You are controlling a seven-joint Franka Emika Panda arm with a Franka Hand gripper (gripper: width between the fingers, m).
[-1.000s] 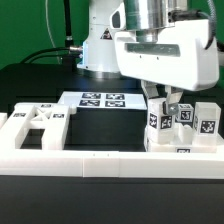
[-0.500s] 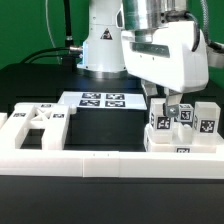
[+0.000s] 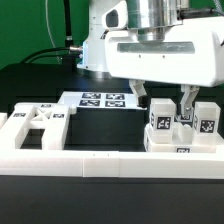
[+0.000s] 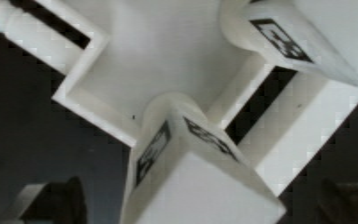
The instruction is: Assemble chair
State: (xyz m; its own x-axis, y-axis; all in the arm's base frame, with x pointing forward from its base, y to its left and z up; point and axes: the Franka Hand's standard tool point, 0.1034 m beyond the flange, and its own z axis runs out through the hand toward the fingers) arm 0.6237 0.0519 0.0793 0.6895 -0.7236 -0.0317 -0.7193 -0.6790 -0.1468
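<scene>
And the fingers (image 3: pixel 187 103) have sprung apart! A second ago they were pinched together over the chair posts (image 3: pixel 182 125) at the lower right of the exterior view. Now they're released, one tip on each side of the left post, gripping nothing. The hand has swung squarer to the camera too. The posts stand upright where they were, just behind the border wall (image 3: pixel 80 160). The wrist view shows a tagged post (image 4: pixel 202 175) close up. The flat chair frame (image 3: pixel 35 125) at lower left and the marker board (image 3: pixel 100 100) on the tabletop (image 3: pixel 110 125) haven't budged.
</scene>
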